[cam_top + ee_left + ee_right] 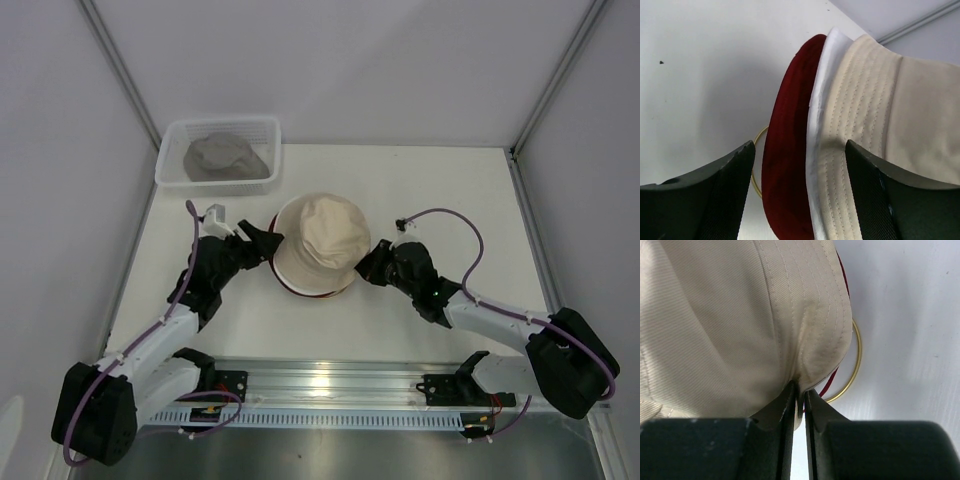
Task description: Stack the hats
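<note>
1. Tool state. My left tool (265,240) stands wide open at the left side of the stack and grips nothing. The brims of the dark red hat (785,150) and the white hat (820,100) lie between its fingers. My right tool (800,390) is almost closed, with the brim of the cream-beige hat (320,245) pinched at its fingertips.
2. Location. Three hats sit stacked mid-surface (450,200), cream-beige on top, white next, dark red lowest, over a gold wire ring (857,355). The grey hat (225,155) lies in the white mesh basket (218,122), well apart from the stack.
3. Hazard. If my right tool retreats with fabric between its fingers, it would likely drag the top hat off centre or tilt the stack.
4. Hazard. A sideways move of my open left tool could snag the lower brims and peel the layers apart.
5. View comparison. The left wrist view best shows all three brim layers. Only the right wrist view shows the pinch; both wrist views show the ring. Only the top view shows the grey hat and basket.
</note>
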`<state>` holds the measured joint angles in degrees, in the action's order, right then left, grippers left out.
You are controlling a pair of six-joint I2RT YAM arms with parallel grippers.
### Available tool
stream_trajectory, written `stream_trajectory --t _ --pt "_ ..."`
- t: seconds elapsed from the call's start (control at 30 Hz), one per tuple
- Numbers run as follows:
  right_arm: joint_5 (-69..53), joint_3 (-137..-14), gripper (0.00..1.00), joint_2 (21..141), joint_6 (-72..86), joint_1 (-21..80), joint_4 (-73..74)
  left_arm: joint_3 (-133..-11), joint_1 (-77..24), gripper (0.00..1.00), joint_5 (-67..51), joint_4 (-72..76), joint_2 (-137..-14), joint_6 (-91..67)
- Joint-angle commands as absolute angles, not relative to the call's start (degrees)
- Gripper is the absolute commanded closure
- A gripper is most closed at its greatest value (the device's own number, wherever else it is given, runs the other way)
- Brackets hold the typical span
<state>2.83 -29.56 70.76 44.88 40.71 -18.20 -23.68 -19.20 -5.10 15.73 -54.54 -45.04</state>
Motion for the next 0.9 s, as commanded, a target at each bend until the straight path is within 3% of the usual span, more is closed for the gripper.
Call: stream_trajectory --t 0.0,0.37,0.6,0.87 --pt "3.08 -31.55 0.85 69.87 42.01 40.17 -15.56 -22.76 -16.97 0.24 -13.34 23.63 -53.09 -43.69" --pt "2.9 -36.3 0.84 67.59 38.41 38.67 -9.05 -25.4 -8.96 0.28 -27.94 27.42 -51.59 -40.34" --pt "1.14 -38.23 0.85 67.94 37.79 37.97 -7.21 -25.58 -7.82 0.24 -33.83 35.06 -60.72 -44.38" --pt "0.79 -38.32 0.85 67.5 37.0 37.35 -6.5 -24.26 -6.15 0.27 -37.08 42.89 -66.97 -48.07"
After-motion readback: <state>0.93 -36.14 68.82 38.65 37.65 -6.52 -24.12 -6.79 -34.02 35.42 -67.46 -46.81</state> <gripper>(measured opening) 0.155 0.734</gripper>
